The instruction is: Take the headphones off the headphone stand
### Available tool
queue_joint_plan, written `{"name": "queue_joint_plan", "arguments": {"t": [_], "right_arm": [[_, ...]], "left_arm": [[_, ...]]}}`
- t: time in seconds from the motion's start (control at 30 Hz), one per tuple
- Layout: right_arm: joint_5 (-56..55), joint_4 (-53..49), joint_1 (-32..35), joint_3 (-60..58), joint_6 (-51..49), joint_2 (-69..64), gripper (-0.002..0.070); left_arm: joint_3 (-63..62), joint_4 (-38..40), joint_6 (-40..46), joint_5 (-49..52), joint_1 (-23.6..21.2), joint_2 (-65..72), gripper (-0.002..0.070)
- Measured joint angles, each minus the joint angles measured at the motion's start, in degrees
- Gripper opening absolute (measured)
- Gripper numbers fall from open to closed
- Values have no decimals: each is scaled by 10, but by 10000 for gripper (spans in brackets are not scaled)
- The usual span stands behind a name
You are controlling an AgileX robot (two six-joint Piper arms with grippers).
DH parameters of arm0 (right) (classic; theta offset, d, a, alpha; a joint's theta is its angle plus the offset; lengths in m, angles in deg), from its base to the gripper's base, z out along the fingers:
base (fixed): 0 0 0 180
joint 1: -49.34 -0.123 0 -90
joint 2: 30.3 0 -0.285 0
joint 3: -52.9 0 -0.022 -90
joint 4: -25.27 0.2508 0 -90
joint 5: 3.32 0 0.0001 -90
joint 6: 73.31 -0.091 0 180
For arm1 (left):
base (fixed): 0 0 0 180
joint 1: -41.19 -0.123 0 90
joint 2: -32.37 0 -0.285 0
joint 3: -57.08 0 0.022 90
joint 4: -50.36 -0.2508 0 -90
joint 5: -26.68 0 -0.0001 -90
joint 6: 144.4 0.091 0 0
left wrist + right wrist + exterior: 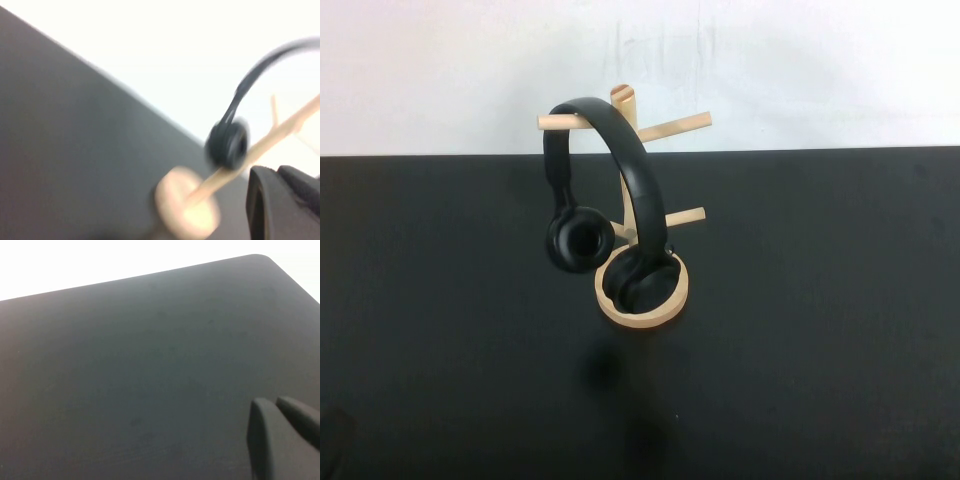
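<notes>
The all-black headphones [625, 150] hang by their headband over an upper peg of the light wooden headphone stand [667, 304] at the table's middle back. One ear cup [575, 238] hangs left of the post; the other rests over the round base. Neither gripper shows in the high view. The left wrist view is blurred and shows the headphones [227, 142] and the stand [185, 202] ahead of my left gripper [275, 172], which is shut, empty and apart from them. My right gripper [275, 402] is shut and empty over bare table.
The black table [820, 300] spreads wide around the stand on all sides. A white wall [420, 70] rises behind its far edge. The right wrist view shows the table's rounded corner [257, 257].
</notes>
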Motion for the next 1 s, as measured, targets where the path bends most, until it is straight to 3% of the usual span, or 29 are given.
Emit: {"name": "queue_joint_plan", "arguments": {"t": [0.23,0.47,0.87,1.0], "right_arm": [[0,0,0,0,0,0,-6],[0,0,0,0,0,0,-6],[0,0,0,0,0,0,-6],[0,0,0,0,0,0,-6]], "left_arm": [[0,91,-2,-65,0,0,-4],[-102,97,25,60,0,87,-4],[-346,88,268,294,0,510,-4],[-406,154,359,297,11,621,-4]]}}
